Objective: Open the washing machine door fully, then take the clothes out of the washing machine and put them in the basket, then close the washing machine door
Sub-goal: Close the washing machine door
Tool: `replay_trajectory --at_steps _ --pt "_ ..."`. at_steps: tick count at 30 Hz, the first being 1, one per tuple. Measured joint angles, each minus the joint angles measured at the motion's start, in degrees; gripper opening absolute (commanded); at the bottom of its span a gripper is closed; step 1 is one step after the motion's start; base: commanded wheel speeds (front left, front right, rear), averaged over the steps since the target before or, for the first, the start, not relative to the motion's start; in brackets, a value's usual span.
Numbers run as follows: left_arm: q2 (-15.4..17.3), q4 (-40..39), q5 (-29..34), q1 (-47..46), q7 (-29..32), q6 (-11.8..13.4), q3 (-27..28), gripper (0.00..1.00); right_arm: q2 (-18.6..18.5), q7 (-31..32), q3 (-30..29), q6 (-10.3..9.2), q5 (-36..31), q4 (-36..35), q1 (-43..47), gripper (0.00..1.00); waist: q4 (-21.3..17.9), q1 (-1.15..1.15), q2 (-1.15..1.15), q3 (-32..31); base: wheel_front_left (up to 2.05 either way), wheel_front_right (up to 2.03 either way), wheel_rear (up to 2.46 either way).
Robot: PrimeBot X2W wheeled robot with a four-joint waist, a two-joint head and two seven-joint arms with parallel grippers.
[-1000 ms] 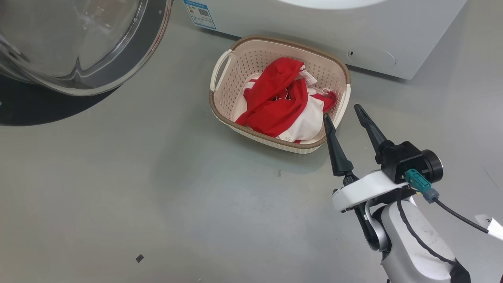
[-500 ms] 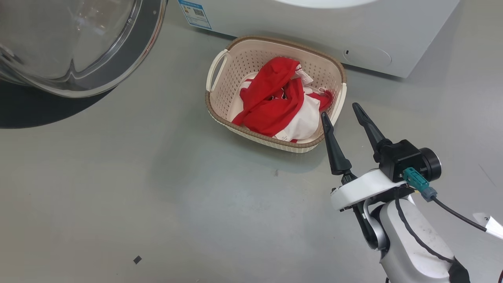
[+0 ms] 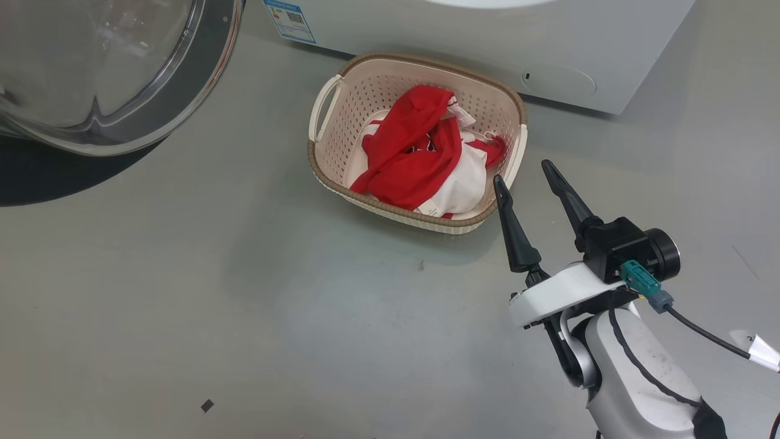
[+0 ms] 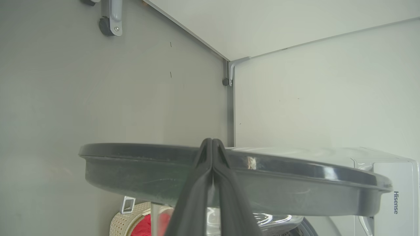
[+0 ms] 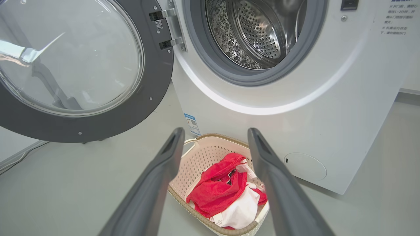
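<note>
LAUNDRY OUT, DOOR NEXT: The clothes (image 3: 420,161), red w/ white parts, lie heaped in the basket (image 3: 365,97) on the floor (image 3: 244,274), just in front of the washing machine (image 5: 295,98). Its steel drum (image 5: 259,29) looks empty in the right wrist view. The washing machine door (image 5: 75,65) stands swung wide on its hinges (image 5: 170,42) at the robot's left. The left hand (image 4: 211,141) is closed tight, fingers pressed together & holding nothing. Its tips sit at the door's black rim, but whether they touch it can't be told. The right hand (image 3: 522,171) hovers just beside the basket's near-right corner, fingers spread wide, empty.

Unloading looks finished, so the step in hand is prob. closing the door. To do it well:
- Use the closed left hand as a blunt pusher on the rim, on the side far from the hinges, where leverage is best.
- Follow the door's arc rather than shoving straight, & keep off the bulging glass.
- Keep the right hand & forearm clear of the opening.
- The basket sits low beneath the opening, so the door should pass above it. That's worth checking, esp. vs. the tallest red fold.
- Finish w/ a firm press at the latch side till the rim seats flush on the grey gasket (image 5: 249,78).
</note>
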Motion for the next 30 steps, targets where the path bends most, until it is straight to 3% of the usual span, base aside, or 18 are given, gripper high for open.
replay_trajectory --at_steps 10,17,30 --pt "1.87 1.19 1.05 -1.17 -4.66 0.00 0.54 0.00 0.00 0.01 0.69 -0.03 -0.09 -0.04 -0.50 1.00 -1.06 0.00 0.00 0.89 0.00 0.00 0.00" --pt "1.47 2.92 1.05 -1.76 -4.38 -0.16 -0.10 0.00 -0.22 0.01 0.58 -0.49 -0.49 -0.03 -0.94 1.00 -1.39 0.00 0.00 1.49 0.00 0.00 0.00" --pt "1.52 4.91 1.04 -1.96 -0.48 -3.11 -1.53 0.00 -0.29 0.01 0.26 -0.96 -0.49 -0.02 -1.02 1.00 -1.01 0.00 0.00 1.29 0.00 0.00 0.00"
